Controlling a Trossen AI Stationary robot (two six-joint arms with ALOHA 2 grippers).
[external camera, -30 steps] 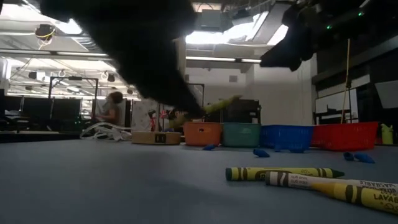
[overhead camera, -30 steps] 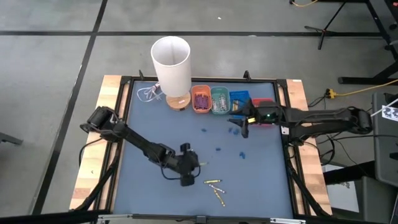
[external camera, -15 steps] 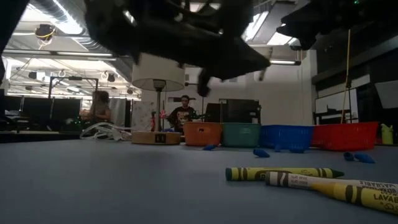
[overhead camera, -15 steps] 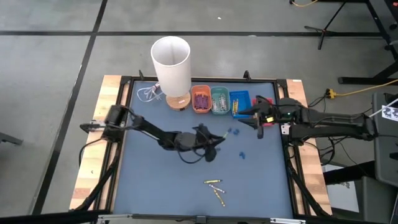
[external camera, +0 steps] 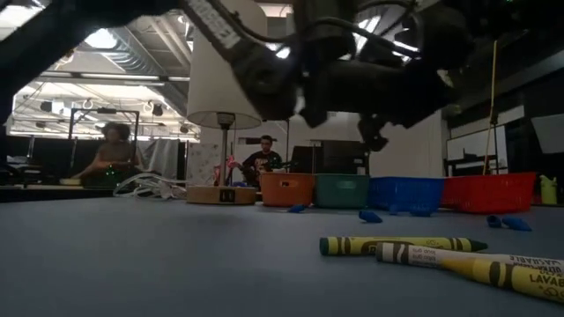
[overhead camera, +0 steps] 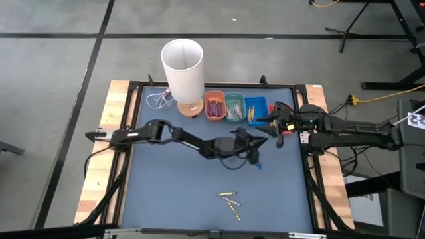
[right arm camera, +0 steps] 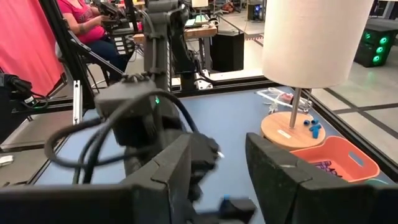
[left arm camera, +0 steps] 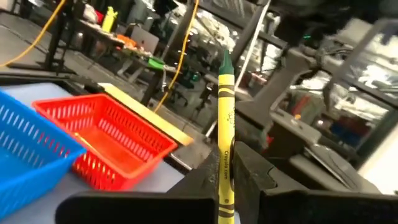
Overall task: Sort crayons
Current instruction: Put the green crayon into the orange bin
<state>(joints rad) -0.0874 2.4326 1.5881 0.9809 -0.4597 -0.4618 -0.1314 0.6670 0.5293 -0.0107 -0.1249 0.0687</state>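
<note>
1. We see the left pincer [overhead camera: 254, 147] stretched across the blue tabletop [overhead camera: 172, 179] to its middle right, just short of the row of small trays at the far edge.
2. In the left wrist view its fingers [left arm camera: 249, 171] are clenched on a yellow crayon [left arm camera: 224, 143], which stands up between them with its green tip pointing away from the wrist.
3. Past that crayon the same view shows the red tray [left arm camera: 109, 140] and the blue tray [left arm camera: 31, 137] side by side on the tabletop.
4. The right pincer [overhead camera: 277, 126] hangs at the tabletop's right side, near the red and blue trays, with its jaws released and nothing between them; the right wrist view shows the gap between its fingers [right arm camera: 273, 168] clearly.
5. From above, the trays run orange tray [overhead camera: 214, 106], green tray [overhead camera: 234, 106], then blue and red, all touching in a line.
6. The orange one holds purple sticks, and the green one holds pale ones; we cannot tell their number.
7. A white lamp [overhead camera: 182, 66] on a round wooden base stands just beside the orange tray.
8. Three more loose crayons [overhead camera: 230, 201], two yellow and one white, lie near the front edge of the tabletop, well apart from both pincers; the low view shows them lying flat and touching.
9. Small blue bits [external camera: 370, 216] lie scattered in front of the trays.
</note>
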